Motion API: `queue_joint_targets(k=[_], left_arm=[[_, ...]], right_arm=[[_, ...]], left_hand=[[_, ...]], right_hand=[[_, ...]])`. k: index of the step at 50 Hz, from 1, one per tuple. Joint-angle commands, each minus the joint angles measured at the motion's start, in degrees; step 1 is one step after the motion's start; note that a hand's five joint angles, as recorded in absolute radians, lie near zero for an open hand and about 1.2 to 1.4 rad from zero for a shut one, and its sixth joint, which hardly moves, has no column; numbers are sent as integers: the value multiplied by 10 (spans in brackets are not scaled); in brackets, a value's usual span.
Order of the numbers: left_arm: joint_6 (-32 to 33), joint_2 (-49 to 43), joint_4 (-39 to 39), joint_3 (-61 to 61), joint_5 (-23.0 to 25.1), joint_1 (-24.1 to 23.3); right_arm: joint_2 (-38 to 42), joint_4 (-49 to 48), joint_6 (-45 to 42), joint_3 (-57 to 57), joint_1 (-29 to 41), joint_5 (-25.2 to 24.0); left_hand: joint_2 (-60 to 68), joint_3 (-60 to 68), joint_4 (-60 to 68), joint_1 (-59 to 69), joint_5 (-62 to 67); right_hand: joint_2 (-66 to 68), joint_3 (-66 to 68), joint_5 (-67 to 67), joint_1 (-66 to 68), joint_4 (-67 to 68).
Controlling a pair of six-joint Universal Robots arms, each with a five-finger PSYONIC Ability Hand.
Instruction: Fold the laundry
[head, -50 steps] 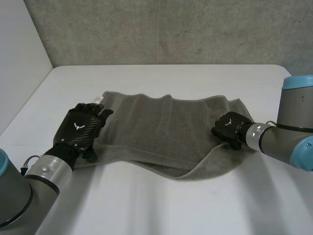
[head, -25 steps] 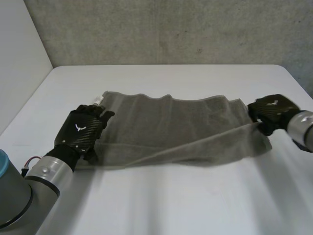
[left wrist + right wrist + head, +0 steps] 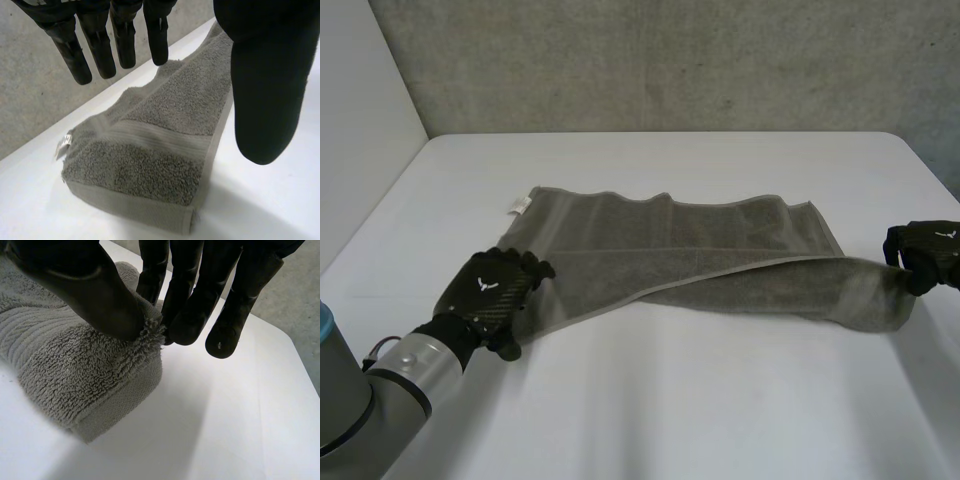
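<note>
Folded towel (image 3: 670, 250) end in right hand (image 3: 926, 257)

Lighting: even, moderately bright, diffuse, from overhead.
Counter (image 3: 650, 400): white, matte, the brightest surface; a faint pale sheen lies across its near half in the head view.
Shadows: soft-edged. A narrow grey band runs along the near fold of the towel (image 3: 700, 260); a broader grey patch spreads under its bunched end in the right wrist view.
Wall (image 3: 670, 60): grey, evenly lit.

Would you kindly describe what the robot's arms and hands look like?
Both the left hand and the right hand are black, each back bearing a small white emblem. The left arm has a silver-grey cylindrical wrist and a light-blue cap.
</note>
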Motion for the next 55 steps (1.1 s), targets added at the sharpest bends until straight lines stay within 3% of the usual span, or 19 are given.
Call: queue_joint_targets(k=[1,8,16,55], left_arm=[[1,-26,5,-7,0,1],[4,-88,8,7,-1,0],[76,-153,42,47,-3,0],[81,-224,59,147,-7,0]], right_arm=[[1,1,0,1,0,-12],[2,0,-3,8,1,-15],[3,0,-4,15,4,-34],[9,-4,-27,28,7,-35]], left_hand=[[100,101,101,101,100],[85,86,86,86,85],[62,62,62,62,61],[95,96,96,96,95]], right_hand=[[63,32,33,39,34],[63,32,33,39,34],[63,32,33,39,34],[63,32,33,39,34]])
